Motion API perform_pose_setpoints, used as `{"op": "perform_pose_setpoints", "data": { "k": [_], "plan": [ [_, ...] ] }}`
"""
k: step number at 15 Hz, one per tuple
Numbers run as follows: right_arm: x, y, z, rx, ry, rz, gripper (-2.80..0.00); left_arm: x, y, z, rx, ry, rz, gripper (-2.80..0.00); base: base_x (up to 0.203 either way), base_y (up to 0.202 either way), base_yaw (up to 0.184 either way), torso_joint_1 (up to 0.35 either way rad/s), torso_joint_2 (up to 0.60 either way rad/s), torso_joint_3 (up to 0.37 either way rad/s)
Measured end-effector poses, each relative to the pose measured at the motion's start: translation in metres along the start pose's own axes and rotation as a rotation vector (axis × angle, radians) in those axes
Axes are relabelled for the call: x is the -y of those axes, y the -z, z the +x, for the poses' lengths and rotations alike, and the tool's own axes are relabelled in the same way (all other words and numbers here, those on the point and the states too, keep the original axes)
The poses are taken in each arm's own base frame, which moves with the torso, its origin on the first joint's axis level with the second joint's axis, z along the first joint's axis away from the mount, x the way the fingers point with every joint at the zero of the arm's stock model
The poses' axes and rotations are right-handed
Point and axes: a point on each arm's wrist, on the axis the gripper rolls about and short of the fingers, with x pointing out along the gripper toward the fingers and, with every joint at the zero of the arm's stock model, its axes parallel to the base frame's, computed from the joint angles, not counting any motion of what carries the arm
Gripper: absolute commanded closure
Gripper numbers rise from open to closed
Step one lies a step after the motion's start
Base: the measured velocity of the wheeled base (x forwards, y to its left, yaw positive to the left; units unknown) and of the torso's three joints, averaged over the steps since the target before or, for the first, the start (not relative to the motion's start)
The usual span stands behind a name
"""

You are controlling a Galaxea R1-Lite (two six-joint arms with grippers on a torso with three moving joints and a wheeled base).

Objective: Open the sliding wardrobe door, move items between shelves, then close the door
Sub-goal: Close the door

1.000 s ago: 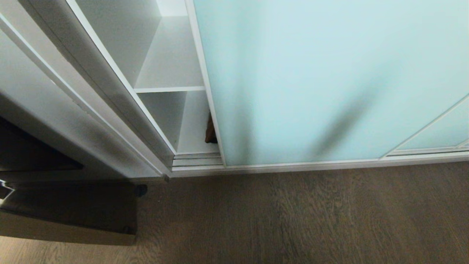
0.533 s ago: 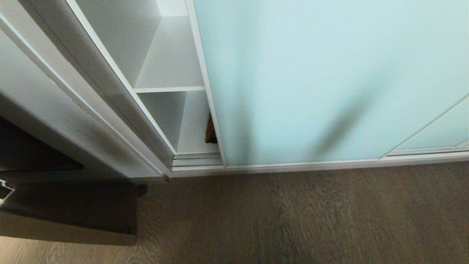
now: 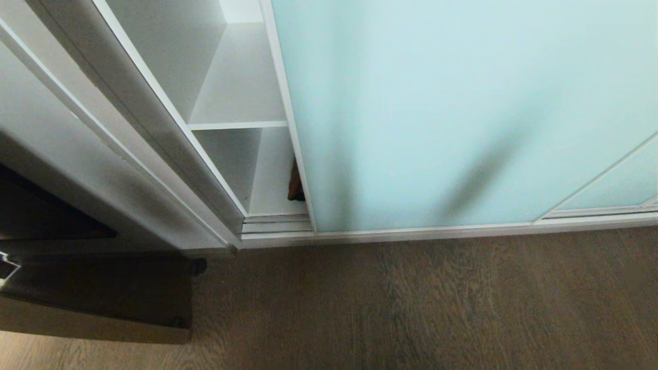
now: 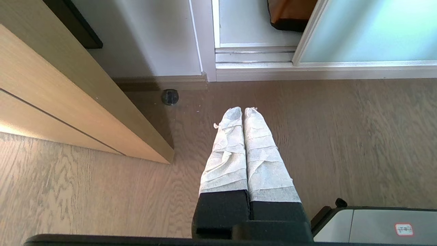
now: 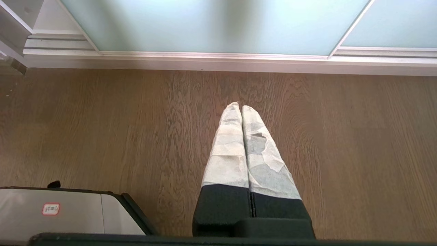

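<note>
At the left end of the wardrobe, the sliding wardrobe door [image 3: 462, 113] leaves only a narrow gap, so it looks almost shut. Through this gap I see two white shelves [image 3: 237, 125], and on the lowest board, just beside the door frame, an orange-brown corner of the cushion [image 4: 290, 15]. The left hand [image 4: 243, 109] and the right hand [image 5: 240, 106] both hang over the floor [image 3: 411, 303] before the door, fingers pressed together, holding nothing. Which stage of the task this is cannot be told.
</note>
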Motion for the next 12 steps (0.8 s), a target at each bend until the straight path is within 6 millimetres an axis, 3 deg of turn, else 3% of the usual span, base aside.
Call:
{"op": "perform_pose_setpoints", "data": {
  "k": [2,3,7,9,12],
  "plan": [
    [0.000,0.000,0.000,0.000,0.000,0.000,0.00,0.000,-0.004,-0.002,0.006,-0.011,0.004,0.00,0.000,0.000,0.000,0.000,0.00,0.000],
    [0.000,0.000,0.000,0.000,0.000,0.000,0.00,-0.001,-0.019,-0.006,0.046,-0.022,0.003,0.00,0.000,0.000,0.000,0.000,0.00,0.000],
    [0.000,0.000,0.000,-0.001,0.000,0.000,0.00,-0.001,-0.123,-0.018,0.179,0.013,-0.027,0.00,0.000,0.000,0.000,0.000,0.00,0.000],
    [0.000,0.000,0.000,-0.001,0.000,0.000,0.00,0.001,-0.172,-0.002,0.166,0.103,-0.042,0.00,0.000,0.000,0.000,0.000,0.00,0.000],
    [0.000,0.000,0.000,-0.002,0.000,0.000,0.00,0.006,-0.238,0.046,0.120,0.298,-0.078,0.00,0.000,0.000,0.000,0.000,0.00,0.000]
  ]
}}
